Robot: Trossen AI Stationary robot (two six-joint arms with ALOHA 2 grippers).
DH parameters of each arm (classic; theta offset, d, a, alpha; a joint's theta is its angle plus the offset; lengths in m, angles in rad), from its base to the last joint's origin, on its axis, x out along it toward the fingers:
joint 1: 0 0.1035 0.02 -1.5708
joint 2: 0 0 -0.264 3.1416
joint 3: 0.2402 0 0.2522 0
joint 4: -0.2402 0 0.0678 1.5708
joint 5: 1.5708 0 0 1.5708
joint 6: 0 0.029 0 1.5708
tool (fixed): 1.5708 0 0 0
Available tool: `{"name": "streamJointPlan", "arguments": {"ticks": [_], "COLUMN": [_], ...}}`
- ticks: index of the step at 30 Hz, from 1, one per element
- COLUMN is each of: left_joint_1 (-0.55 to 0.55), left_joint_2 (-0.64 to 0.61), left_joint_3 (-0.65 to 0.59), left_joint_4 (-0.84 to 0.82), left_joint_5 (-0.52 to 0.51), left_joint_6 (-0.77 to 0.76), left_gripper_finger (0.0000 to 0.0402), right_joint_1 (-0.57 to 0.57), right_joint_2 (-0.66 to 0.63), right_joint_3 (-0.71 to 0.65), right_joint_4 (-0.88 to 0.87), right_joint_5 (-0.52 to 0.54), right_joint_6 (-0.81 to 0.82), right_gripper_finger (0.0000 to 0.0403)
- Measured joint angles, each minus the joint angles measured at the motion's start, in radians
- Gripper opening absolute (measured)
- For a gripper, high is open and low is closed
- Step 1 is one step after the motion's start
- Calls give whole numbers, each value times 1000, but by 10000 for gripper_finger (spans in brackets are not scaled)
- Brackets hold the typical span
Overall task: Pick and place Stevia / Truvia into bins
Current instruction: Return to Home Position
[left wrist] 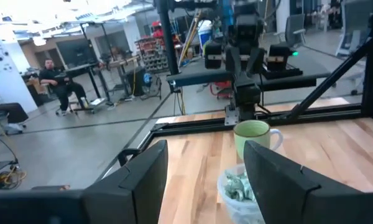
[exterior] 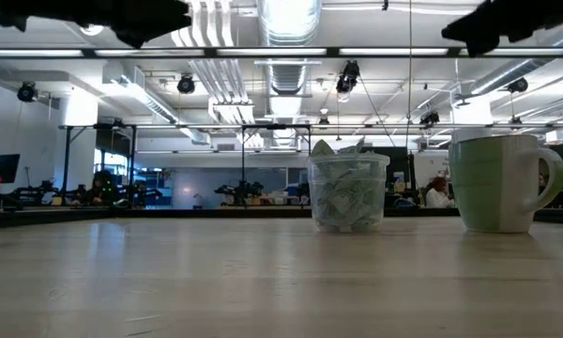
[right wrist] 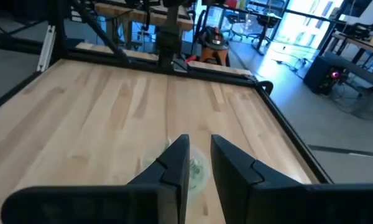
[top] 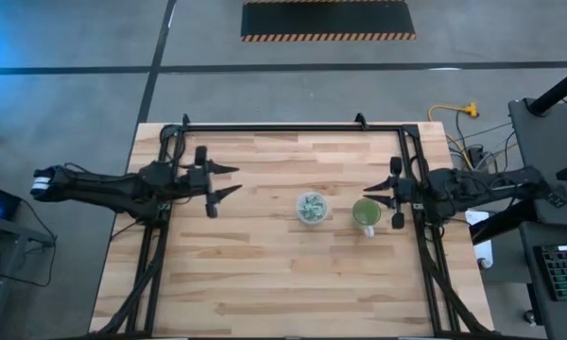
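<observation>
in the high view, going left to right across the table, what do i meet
left gripper → clear cup → green cup; the right gripper overlaps the green cup sideways, so it is left out of the order

No word, brand, number or sign can be read in any view. The pale green and white paper sachets in the clear round plastic cup, near the right claw, are too small for any print to be told. The one marking is a band of diagonal warning stripes edging the black floor mat, well apart from that claw.
</observation>
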Motion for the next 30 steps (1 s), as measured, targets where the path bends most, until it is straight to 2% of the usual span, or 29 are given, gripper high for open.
{"name": "streamJointPlan", "arguments": {"ticks": [6, 16, 21, 24, 30], "left_joint_1": [0, -1, -1, -1, -2], "left_joint_2": [-108, -232, -275, -311, -335], "left_joint_3": [-127, -295, -328, -332, -335], "left_joint_4": [53, 113, 124, 124, 120], "left_joint_5": [-1, -1, 26, 88, 145], "left_joint_6": [-25, -61, -81, -81, -80], "left_gripper_finger": [195, 195, 195, 195, 195], "right_joint_1": [0, 0, 0, 0, 0], "right_joint_2": [-80, -236, -302, -324, -320], "right_joint_3": [-102, -150, -175, -174, -161], "right_joint_4": [38, 29, 27, 28, 29], "right_joint_5": [4, 3, 0, -11, -11], "right_joint_6": [-2, -2, 13, 25, 22], "right_gripper_finger": [57, 57, 57, 57, 57]}}
